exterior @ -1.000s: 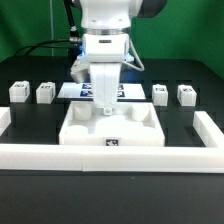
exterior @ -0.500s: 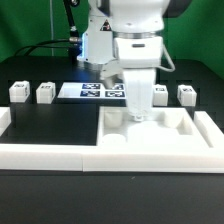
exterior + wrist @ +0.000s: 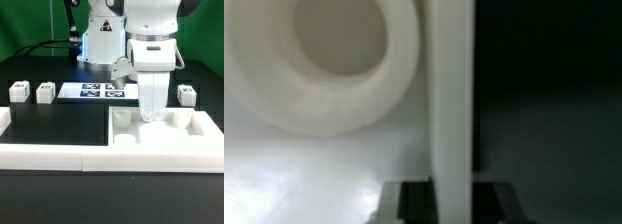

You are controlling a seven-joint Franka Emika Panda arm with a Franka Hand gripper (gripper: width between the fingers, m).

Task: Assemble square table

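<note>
3 legs (image 3: 45,93): that's all I could count. They were small white tagged blocks, loose on the black table (image 3: 60,125), 2 at the exterior view's left and 1 (image 3: 186,95) at its right, all apart from the top. The 4th didn't show, maybe hidden behind the arm.
Table top (image 3: 155,136): sat open side up at the exterior view's right, tucked into the corner of the border wall (image 3: 50,156) and touching it as far as I could tell.
Gripper (image 3: 150,116): pointed straight down at the top's far rim wall, jaws nipped narrow on it. The wrist view backed that up. The thin rim wall (image 3: 446,100) ran right between the 2 dark fingertips (image 3: 402,205), with a corner hole (image 3: 340,40) just beside.
Handling guess: looked like hard moulded plastic, so stiff, light and not fragile, but glossy and probably slippery. With a pinch on 1 thin wall it could pivot or slip if dragged fast.
Where to grab: the upright rim wall looked like the only part thin enough for the jaws. Mid-wall, away from the corner holes, seemed the safest bet for keeping it square. The legs looked blocky enough to take across their flat sides.
Marker board (image 3: 95,91): lay flat behind the top, not touched.
</note>
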